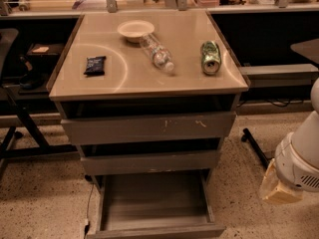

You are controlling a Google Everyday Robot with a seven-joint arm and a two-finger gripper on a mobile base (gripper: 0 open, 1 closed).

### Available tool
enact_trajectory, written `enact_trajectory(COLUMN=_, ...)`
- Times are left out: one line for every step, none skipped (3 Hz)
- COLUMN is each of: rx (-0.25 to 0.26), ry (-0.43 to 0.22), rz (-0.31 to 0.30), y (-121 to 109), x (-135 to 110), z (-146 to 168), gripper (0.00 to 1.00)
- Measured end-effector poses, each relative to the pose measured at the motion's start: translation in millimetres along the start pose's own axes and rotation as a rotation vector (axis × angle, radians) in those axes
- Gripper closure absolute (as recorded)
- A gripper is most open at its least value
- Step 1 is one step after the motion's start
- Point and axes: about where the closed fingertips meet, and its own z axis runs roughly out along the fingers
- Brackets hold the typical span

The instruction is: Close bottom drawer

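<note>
The bottom drawer [155, 203] is the lowest of three grey drawers in the cabinet [149, 128]. It stands pulled far out toward me, its streaked grey floor showing and its plain front panel [159, 231] at the lower edge of the camera view. My white arm [301, 153] hangs at the far right. Its gripper end [278, 189], a pale yellowish part, is low beside the cabinet, to the right of the open drawer and apart from it.
The top drawer [149, 127] and the middle drawer [149, 162] are slightly out. On the tan top lie a dark packet [94, 65], a white bowl [135, 30], a lying clear bottle [157, 54] and a green can [211, 57]. A chair base [20, 133] stands at left and a black stand leg [254, 146] at right.
</note>
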Motion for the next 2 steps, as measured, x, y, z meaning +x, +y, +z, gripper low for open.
enact_trajectory(rx=-0.048, ry=0.015, rz=-0.009, y=11, x=4, z=50, gripper=1.0)
enact_trajectory(rx=-0.162, ry=0.021, rz=0.008, y=37, x=19, z=139, gripper=1.0)
